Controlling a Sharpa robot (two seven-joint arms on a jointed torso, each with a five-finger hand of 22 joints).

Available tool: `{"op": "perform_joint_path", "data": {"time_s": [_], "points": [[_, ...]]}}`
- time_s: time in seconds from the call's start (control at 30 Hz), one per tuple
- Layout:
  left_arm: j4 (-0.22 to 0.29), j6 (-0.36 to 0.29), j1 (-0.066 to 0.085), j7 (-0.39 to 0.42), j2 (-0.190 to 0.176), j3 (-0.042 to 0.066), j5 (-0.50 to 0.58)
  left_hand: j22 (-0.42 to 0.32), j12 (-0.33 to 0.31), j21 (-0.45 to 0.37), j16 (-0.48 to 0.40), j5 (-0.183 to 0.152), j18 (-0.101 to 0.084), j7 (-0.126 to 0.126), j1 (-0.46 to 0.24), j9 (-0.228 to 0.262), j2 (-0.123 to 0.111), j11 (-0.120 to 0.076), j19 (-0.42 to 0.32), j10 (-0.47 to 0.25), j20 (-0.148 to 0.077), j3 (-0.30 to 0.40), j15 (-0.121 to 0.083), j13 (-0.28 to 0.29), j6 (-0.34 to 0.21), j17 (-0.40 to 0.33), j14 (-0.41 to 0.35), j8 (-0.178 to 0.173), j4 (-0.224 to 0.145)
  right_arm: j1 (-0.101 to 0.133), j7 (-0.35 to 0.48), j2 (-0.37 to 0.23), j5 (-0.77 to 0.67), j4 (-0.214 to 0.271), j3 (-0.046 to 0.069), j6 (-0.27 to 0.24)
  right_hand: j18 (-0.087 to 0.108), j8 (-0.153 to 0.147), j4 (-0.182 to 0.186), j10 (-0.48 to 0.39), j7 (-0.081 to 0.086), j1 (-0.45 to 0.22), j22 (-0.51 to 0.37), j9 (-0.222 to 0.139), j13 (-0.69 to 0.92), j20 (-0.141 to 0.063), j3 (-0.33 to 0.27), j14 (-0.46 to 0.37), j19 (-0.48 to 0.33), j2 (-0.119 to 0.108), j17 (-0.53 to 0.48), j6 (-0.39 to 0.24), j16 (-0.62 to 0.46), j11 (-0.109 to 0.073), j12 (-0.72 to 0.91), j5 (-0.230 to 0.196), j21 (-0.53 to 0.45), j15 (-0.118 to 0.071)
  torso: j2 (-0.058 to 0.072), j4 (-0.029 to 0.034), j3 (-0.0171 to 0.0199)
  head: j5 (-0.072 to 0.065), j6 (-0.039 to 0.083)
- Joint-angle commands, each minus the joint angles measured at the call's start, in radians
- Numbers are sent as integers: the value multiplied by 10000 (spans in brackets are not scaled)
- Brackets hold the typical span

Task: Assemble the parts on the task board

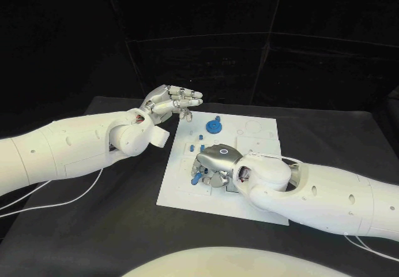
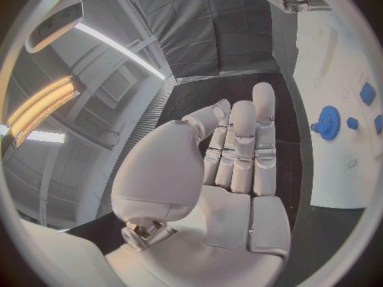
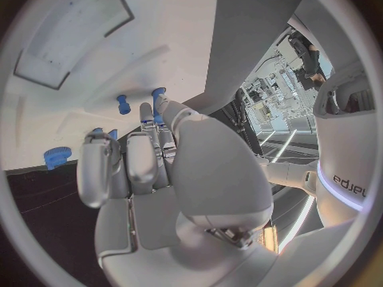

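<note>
The white task board (image 1: 249, 144) lies in the middle of the table. A blue gear (image 1: 214, 124) (image 2: 328, 122) (image 3: 57, 156) stands near its far edge, with small blue pegs (image 1: 202, 137) just in front of it. My right hand (image 1: 218, 163) (image 3: 152, 166) hovers palm down over the board's near-left part. Its thumb and a fingertip pinch a blue peg (image 3: 158, 102) (image 1: 197, 179) above the board. My left hand (image 1: 173, 101) (image 2: 232, 159) hovers above the board's far-left corner and holds nothing, its fingers side by side.
Another blue peg (image 3: 123, 103) stands just beyond my right fingers. Recessed slots (image 1: 249, 140) mark the board's right half. Black table (image 1: 100, 231) surrounds the board, and white cables (image 1: 58, 202) trail at the left.
</note>
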Motion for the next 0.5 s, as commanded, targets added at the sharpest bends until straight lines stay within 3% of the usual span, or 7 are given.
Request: {"op": "perform_joint_path", "data": {"time_s": [0.03, 0.2, 0.5], "points": [[8, 39, 19, 55, 21, 9, 44, -14, 69, -57, -60, -9, 59, 56, 21, -14, 25, 26, -52, -24, 12, -15, -5, -12, -25, -9, -94, 39, -39, 16, -97, 70, -157, 5, 2, 281, -10, -15, 31, 46, 8, -194, 577, -3, -6, 17, 44, 57, 1, -56, -61, 11, 38, 45, -98, 20, 2, 3, 2, -9, 6, -4, 10], [10, 42, 20, 50, 26, 9, 44, -14, 69, -57, -60, -9, 59, 56, 21, -14, 25, 26, -52, -24, 12, -15, -5, -12, -25, -9, -94, 39, -39, 16, -26, 216, -130, -18, 2, 263, -2, -140, 153, -268, 113, -622, 527, -45, -72, 88, -63, 40, -36, -286, -114, -260, 13, 171, -349, 83, -44, 103, -5, 9, -7, -31, 17], [16, 52, 27, 45, 26, 9, 44, -14, 69, -57, -60, -9, 59, 56, 21, -14, 25, 26, -52, -24, 12, -15, -5, -12, -25, -9, -94, 39, -39, 17, -30, 370, -108, -47, 2, 110, -1, -146, 181, -303, 137, -728, 529, -48, -70, 114, -90, 42, -37, -336, -103, -339, 21, 196, -392, 81, -44, 125, -3, 10, -4, -14, 2]]}}
